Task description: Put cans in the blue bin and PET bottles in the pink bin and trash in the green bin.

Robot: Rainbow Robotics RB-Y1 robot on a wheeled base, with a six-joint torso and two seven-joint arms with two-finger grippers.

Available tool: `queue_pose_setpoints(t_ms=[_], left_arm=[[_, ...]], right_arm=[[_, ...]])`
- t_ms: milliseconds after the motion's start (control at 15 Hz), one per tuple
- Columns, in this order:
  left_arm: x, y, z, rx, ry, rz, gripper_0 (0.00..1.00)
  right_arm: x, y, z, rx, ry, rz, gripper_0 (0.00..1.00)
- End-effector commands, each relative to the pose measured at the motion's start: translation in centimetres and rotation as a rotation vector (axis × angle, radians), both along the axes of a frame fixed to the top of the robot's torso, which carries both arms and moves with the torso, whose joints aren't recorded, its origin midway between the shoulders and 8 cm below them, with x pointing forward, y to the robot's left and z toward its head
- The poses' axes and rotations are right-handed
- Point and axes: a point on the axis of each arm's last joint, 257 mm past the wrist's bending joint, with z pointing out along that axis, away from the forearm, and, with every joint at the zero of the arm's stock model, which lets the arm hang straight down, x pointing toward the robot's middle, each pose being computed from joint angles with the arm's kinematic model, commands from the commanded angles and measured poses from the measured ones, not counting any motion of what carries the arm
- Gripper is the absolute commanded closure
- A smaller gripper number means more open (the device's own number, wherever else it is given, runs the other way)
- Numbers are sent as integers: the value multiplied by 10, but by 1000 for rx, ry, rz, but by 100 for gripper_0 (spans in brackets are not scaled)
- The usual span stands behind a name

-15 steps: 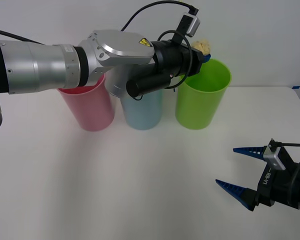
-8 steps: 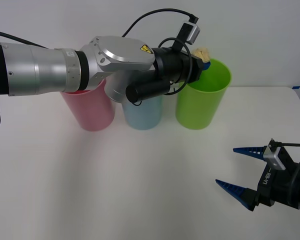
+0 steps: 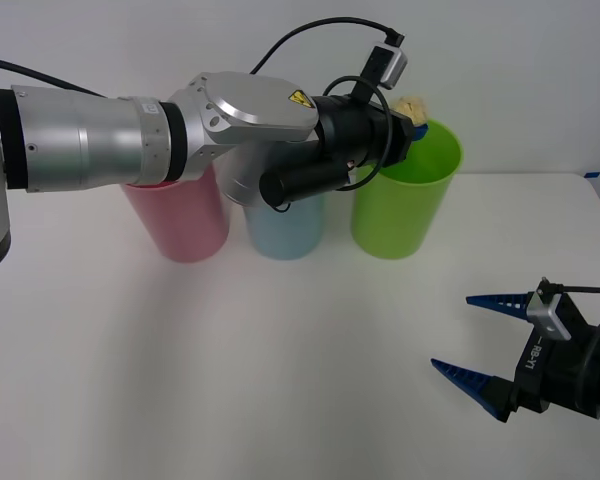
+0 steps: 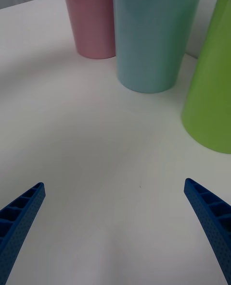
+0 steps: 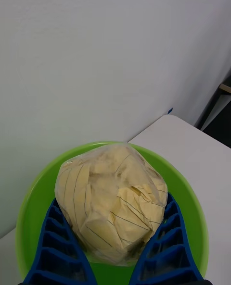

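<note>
Your left gripper point(image 5: 113, 261) was clenched on the trash point(image 5: 111, 201), the pale yellow wrinkled ball bulging well above the ribbed blue fingers point(image 5: 55, 246). In the front view the trash point(image 3: 411, 104) sat over the green bin point(image 3: 405, 195), toward the rim at about 12 o'clock on its mouth rather than over the centre. In the left wrist view the ball covered much of the bin's opening, with the green rim point(image 5: 29, 208) showing all round it.

Risks, as I judged them:
- Off-centre drop. Had you let go there, the ball could have clipped the far rim and rolled out onto the table point(image 3: 280, 360), toward the blue bin point(image 3: 285, 225) at the green bin's 9 o'clock.
- Sticking. The wrap looked crinkly and light; it might have clung to one finger on opening and fallen late or sideways.
- Knocking a bin. Your left arm's black wrist housing point(image 3: 310, 175) hung directly in front of the blue bin's rim, with the pink bin point(image 3: 180, 215) just beyond. A downward or sideways move could have tipped either one; whether they were touching, I could not tell.

Your right gripper point(image 3: 480, 345) waited at the table's 4 o'clock, jaws spread wide with nothing between them, well apart from the bins.
</note>
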Motion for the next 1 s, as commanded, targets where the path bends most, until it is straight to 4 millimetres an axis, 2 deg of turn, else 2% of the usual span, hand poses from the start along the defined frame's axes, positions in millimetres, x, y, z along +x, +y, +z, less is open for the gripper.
queue_pose_setpoints(t_ms=[67,200,267,333,400,467,533,1000], left_arm=[[3,-5,-1,0,-5,6,98],[6,-4,0,-2,-7,15,98],[8,-4,1,-7,-8,27,91],[8,-4,1,-8,-9,29,70],[9,-4,1,-10,-9,34,44],[8,-3,0,-8,-10,33,3],[9,-4,1,-9,-10,33,0],[9,-3,1,-24,4,40,0]], right_arm=[[0,0,0,0,0,0,0],[0,0,0,0,0,0,0],[0,0,0,0,0,0,0],[0,0,0,0,0,0,0],[0,0,0,0,0,0,0],[0,0,0,0,0,0,0],[0,0,0,0,0,0,0],[0,0,0,0,0,0,0]])
